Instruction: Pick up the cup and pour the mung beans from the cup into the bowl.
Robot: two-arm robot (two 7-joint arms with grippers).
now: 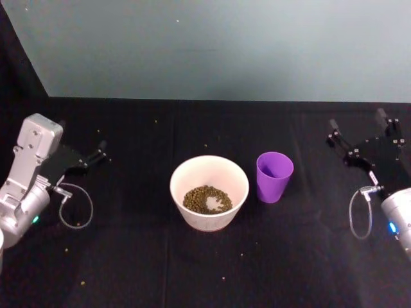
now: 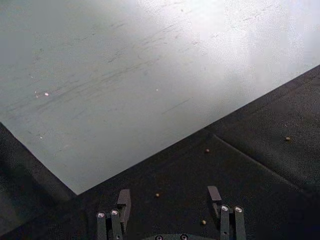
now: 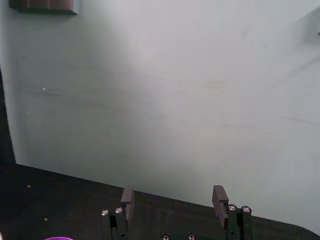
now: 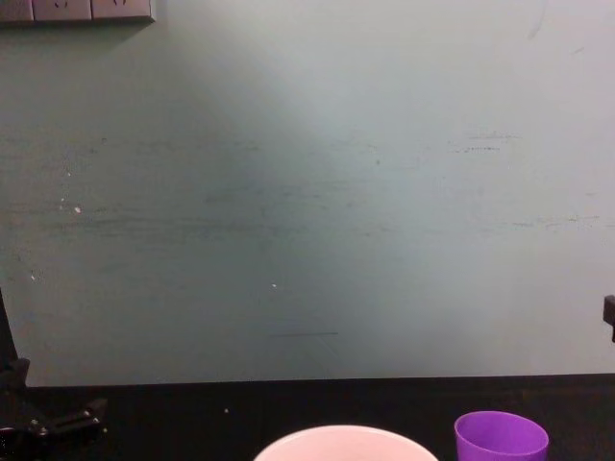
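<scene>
Both pincers sit released: left pincer [image 1: 96, 156] parked, right pincer [image 1: 359, 138] clear of upright cup [image 1: 274, 176]; beans [image 1: 207, 199] lie in bowl [image 1: 186, 173]; stay clear.

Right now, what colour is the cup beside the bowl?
Bright purple; the cup shows best in the head view, standing upright beside the bowl.

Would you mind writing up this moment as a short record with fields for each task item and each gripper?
cup: purple cup upright on the black table, just right of the bowl, apart from it
bowl: pale bowl at centre
mung beans: heap of mung beans inside the bowl; stray grains on the cloth
left gripper: left gripper at the table's left side, jaws open, holding nothing
right gripper: right gripper at the right side, jaws open, holding nothing
</scene>
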